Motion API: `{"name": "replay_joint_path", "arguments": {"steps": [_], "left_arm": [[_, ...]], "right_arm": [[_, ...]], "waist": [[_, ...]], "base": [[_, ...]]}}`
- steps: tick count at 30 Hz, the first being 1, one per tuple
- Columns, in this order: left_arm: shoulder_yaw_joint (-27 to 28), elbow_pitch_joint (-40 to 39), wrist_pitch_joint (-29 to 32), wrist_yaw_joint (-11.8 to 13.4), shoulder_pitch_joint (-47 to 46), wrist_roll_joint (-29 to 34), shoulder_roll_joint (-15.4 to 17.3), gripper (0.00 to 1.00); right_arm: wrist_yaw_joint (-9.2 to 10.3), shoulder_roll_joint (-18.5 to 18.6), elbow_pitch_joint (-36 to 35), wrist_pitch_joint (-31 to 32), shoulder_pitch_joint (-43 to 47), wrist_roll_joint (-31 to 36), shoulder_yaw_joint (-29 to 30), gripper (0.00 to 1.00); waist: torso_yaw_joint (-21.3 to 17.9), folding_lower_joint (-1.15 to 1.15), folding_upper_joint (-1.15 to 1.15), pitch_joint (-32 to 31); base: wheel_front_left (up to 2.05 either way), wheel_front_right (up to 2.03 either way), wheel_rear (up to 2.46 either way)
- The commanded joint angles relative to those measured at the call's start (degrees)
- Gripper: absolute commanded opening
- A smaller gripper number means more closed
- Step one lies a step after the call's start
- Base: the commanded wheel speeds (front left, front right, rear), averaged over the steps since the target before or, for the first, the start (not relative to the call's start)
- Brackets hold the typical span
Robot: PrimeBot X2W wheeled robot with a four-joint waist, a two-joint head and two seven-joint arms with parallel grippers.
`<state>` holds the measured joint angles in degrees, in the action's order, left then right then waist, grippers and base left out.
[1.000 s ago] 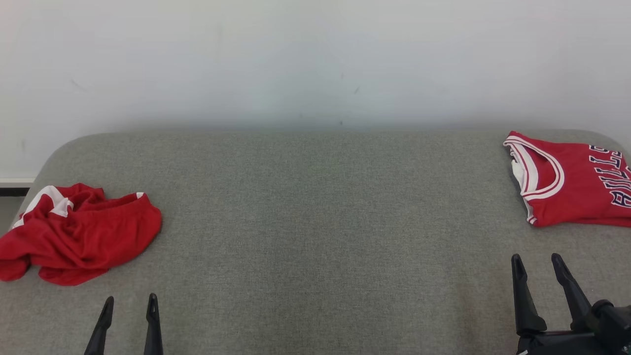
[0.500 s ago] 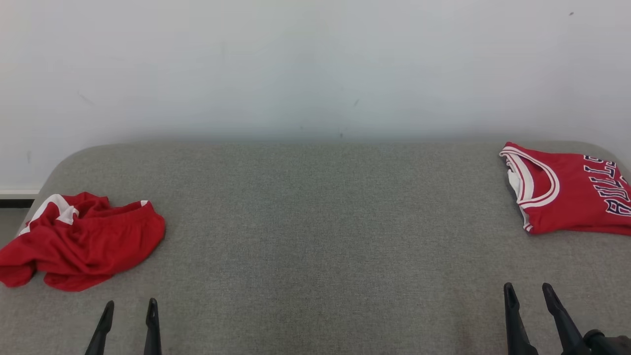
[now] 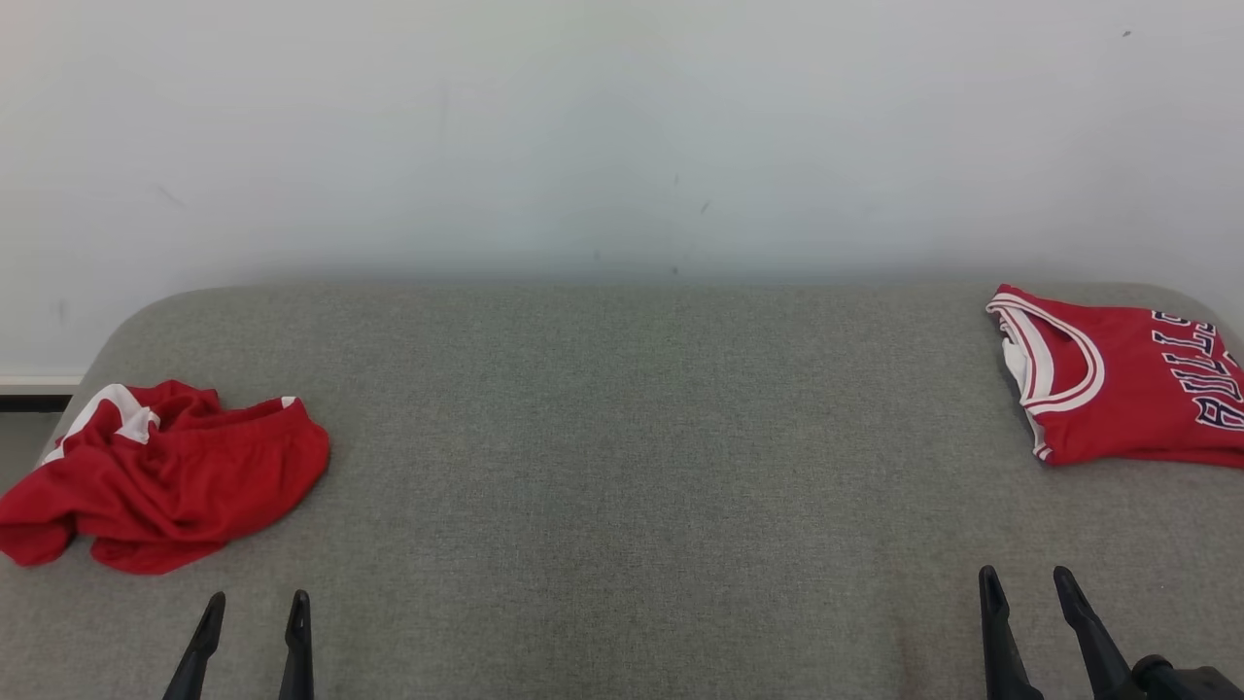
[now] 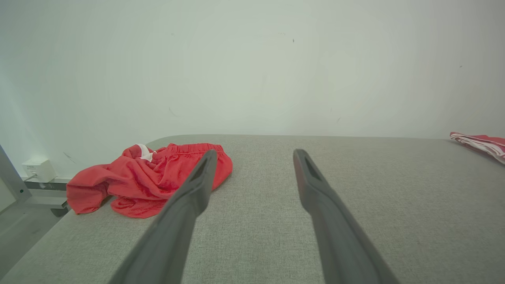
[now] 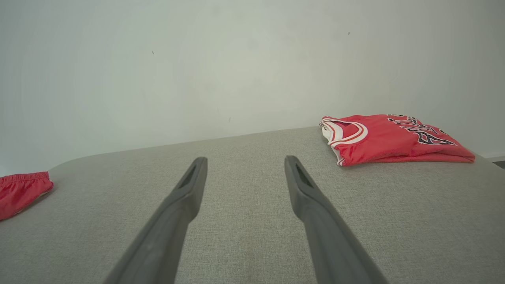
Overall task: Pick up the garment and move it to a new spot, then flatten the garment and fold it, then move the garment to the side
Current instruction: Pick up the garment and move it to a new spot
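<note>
Crumpled red shorts [image 3: 165, 476] on grey surface [image 3: 622, 437]; white wall [image 3: 622, 126].

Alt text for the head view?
A folded red jersey lies at the right of a grey padded surface, a crumpled red garment at the left. The left gripper and right gripper are open and empty below.

Long, dark, tapering fingers [image 4: 185, 209] with slotted tips.

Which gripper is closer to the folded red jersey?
Right. The right gripper sits near the folded red jersey, in front of it and not touching; the left gripper is at the opposite end, beside the crumpled red garment.
</note>
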<state>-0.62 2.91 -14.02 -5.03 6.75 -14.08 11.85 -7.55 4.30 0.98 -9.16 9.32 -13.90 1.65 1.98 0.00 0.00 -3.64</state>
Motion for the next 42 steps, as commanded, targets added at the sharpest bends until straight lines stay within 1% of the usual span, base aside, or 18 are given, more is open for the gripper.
{"name": "replay_joint_path", "arguments": {"steps": [1,8,15,18,20,35,42], "left_arm": [[0.01,0.02,-0.05,0.12,0.23,-0.26,0.25,1.0],[-0.08,0.28,-0.14,0.41,0.13,-0.67,0.5,1.0],[-0.36,0.38,0.19,0.94,-0.62,-0.58,0.84,1.0],[-0.16,0.37,0.5,1.47,-0.99,-0.37,1.13,1.0],[-0.15,0.25,0.88,1.37,-1.16,-0.61,1.24,1.0],[0.54,-0.42,2.75,3.34,-0.24,-0.88,2.61,1.0],[1.06,-0.85,3.4,4.09,-0.07,-1.54,2.99,1.0]], "right_arm": [[0.15,-0.14,0.12,-0.35,-0.48,0.39,-0.05,1.0],[0.15,0.06,0.51,-0.17,-0.9,0.26,-0.38,1.0],[0.16,-0.02,0.49,-0.3,-0.21,0.31,-0.55,1.0],[0.15,-0.23,0.75,-0.44,0.17,-0.09,-0.59,1.0],[0.15,-0.39,0.86,-0.56,0.19,-0.12,-0.75,1.0],[0.15,-1.27,2.75,-1.55,0.26,-0.62,-1.2,1.0],[0.15,-1.37,3.53,-1.88,-0.34,-0.7,-1.74,1.0]], "waist": [[-0.02,0.0,0.0,0.03],[-0.32,0.0,0.0,0.24],[1.48,0.0,0.0,0.49],[3.54,0.0,0.0,0.74],[5.26,0.0,0.0,0.9],[21.09,0.0,0.0,1.93],[26.27,0.0,0.0,2.0]], "base": [[0.0,0.0,0.0],[0.0,0.0,0.0],[0.0,0.0,0.0],[0.0,0.0,0.0],[0.0,0.0,0.0],[0.0,0.0,0.0],[0.0,0.0,0.0]]}}
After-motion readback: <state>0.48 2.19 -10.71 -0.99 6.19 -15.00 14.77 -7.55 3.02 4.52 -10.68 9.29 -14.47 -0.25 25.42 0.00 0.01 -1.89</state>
